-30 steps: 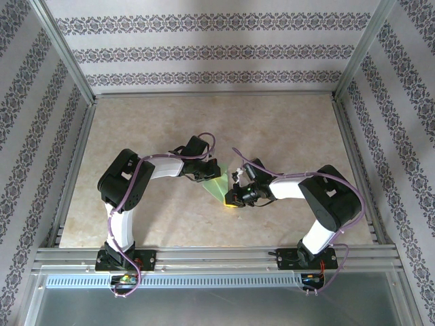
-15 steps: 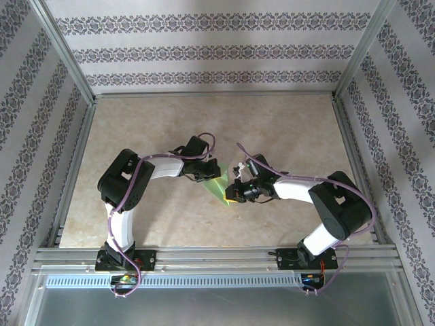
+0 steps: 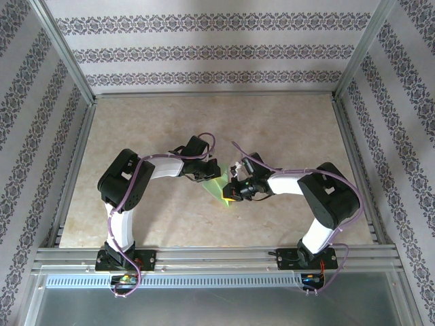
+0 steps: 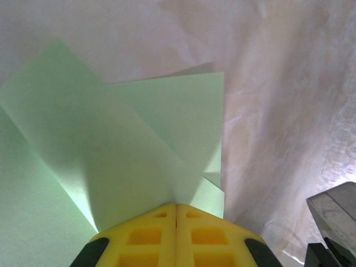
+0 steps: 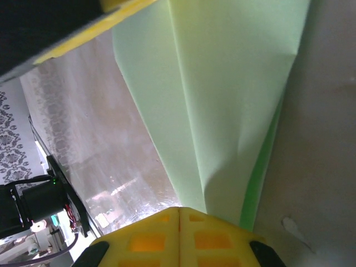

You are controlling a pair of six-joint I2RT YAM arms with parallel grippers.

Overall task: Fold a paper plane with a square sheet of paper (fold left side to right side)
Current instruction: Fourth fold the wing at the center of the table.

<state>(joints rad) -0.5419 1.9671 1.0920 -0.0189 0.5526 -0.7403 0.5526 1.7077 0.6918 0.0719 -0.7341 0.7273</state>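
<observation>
The square sheet of paper [image 3: 217, 185] sits near the middle of the table [image 3: 285, 129], a little toward its near edge, between my two grippers. My left gripper [image 3: 206, 174] is on the sheet's left side, the side nearer the far edge. My right gripper [image 3: 230, 197] is at its near right corner. Each has the paper caught in its jaws, one from either side. Bare table lies all round the sheet.
</observation>
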